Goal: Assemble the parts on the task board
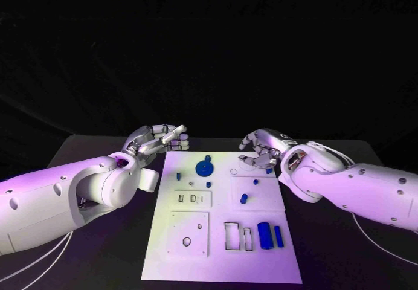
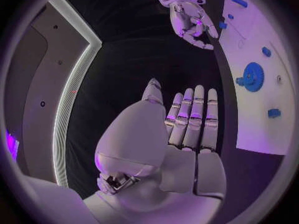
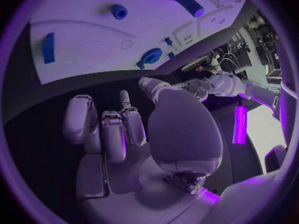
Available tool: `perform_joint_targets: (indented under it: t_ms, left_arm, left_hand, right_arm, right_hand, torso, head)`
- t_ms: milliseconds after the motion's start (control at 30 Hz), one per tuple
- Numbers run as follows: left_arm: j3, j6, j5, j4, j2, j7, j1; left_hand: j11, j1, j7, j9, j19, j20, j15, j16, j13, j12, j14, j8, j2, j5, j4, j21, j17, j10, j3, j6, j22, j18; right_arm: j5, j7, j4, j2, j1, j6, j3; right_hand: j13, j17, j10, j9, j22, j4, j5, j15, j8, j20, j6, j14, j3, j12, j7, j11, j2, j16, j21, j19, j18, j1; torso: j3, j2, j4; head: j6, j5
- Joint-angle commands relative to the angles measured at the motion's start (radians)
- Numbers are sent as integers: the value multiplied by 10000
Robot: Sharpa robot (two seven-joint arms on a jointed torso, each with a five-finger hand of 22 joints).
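Note:
The white task board point(image 1: 218, 254) lies in the middle of the black table. A blue gear point(image 1: 205, 167) stands near its far edge, with small blue pegs point(image 1: 244, 197) around the middle. Two blue cylinders point(image 1: 264, 235) lie at the near right beside rectangular slots. My left hand point(image 1: 159, 142) hovers over the board's far left corner, fingers straight and together, holding nothing. The left wrist view shows this hand point(image 2: 187, 129) flat beside the board point(image 2: 261, 119) and the gear point(image 2: 252, 76). My right hand point(image 1: 264, 150) hangs over the far right corner, fingers loosely bent and empty point(image 3: 124, 129).
Black table surface point(image 1: 87, 266) surrounds the board on all sides. A recessed panel with holes point(image 1: 190, 234) sits at the board's near left. In the right wrist view, a blue bar point(image 3: 49, 47), a short blue sleeve point(image 3: 119, 11) and a blue cylinder point(image 3: 187, 3) lie on the board point(image 3: 87, 35).

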Motion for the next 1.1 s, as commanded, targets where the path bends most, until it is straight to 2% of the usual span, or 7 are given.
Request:
perform_joint_targets:
  t_ms: [33,167,433,633,700,900,1100]
  left_arm:
    - [8,155,14,-1,17,64,8]
    - [7,179,14,-10,25,74,6]
    - [6,249,14,-57,50,97,0]
    - [5,266,14,-92,71,112,-3]
    - [5,280,14,-98,80,115,-4]
    - [5,294,14,-107,81,119,-5]
    - [5,296,14,-107,67,113,-5]
  left_hand:
    - [72,26,268,14,17,13,36,-27,13,-65,-19,-6,100,32,0,-40,13,8,-46,-54,-11,121]
    - [72,27,268,14,17,13,36,-28,13,-67,-20,-6,100,32,0,-40,14,8,-51,-55,-13,121]
    - [72,29,268,15,18,13,37,-29,14,-70,-21,-5,99,31,-1,-41,16,7,-59,-56,-14,121]
    - [73,30,268,15,18,14,37,-30,14,-71,-22,-5,98,30,-2,-42,17,7,-64,-57,-15,121]
    - [73,30,268,15,18,14,37,-30,14,-71,-22,-5,98,30,-2,-42,17,7,-64,-57,-15,121]
    - [73,30,268,15,18,14,37,-30,14,-71,-22,-5,98,30,-2,-42,17,7,-64,-57,-15,121]
    - [73,30,268,15,18,14,37,-30,14,-71,-22,-5,98,30,-2,-42,17,7,-64,-57,-15,121]
  right_arm:
    - [2125,1539,87,-575,55,410,-2]
    - [2473,2100,-29,-1251,76,1026,-17]
    - [2124,2244,-331,-2054,-108,1301,-67]
    - [2066,2278,-627,-2021,-262,1341,-77]
    - [2057,2282,-738,-1935,-325,1331,-79]
    - [2054,2266,-1089,-1542,-523,1155,-84]
    - [2059,2258,-1235,-1286,-652,1165,-86]
  right_hand:
    - [687,2475,36,-8,-33,-324,-184,-37,-4,-53,151,1006,114,-31,18,-9,-135,1,-119,-41,15,295]
    - [505,2430,-116,-25,-252,-498,-82,-25,-29,-43,173,994,-121,-172,23,2,-376,-13,-403,-228,76,339]
    - [485,2420,-134,-92,-227,-649,-225,-15,-140,-37,42,991,-338,-188,50,23,-368,-17,-422,-232,70,522]
    - [523,2496,-107,-198,-176,-702,-279,15,-309,-11,-215,1009,-590,-156,91,57,-289,3,-402,-200,59,653]
    - [538,2518,-95,-207,-169,-704,-285,20,-320,-8,-232,1015,-618,-144,101,64,-277,9,-397,-195,58,665]
    - [594,2575,-53,-244,-122,-705,-302,42,-365,8,-296,1028,-733,-98,131,92,-229,25,-358,-161,45,709]
    - [620,2592,-33,-253,-120,-704,-302,49,-371,13,-303,1033,-758,-77,135,98,-201,29,-359,-158,45,727]
  torso:
    - [41,-66,-84]
    - [63,-85,-121]
    - [85,-85,-114]
    - [78,-60,-88]
    - [61,-65,-83]
    - [50,-67,-97]
    - [49,-53,-66]
  head:
    - [-31,-94]
    - [-74,-130]
    - [-86,-183]
    - [-58,-216]
    - [-73,-237]
    - [-123,-209]
    - [-146,-258]
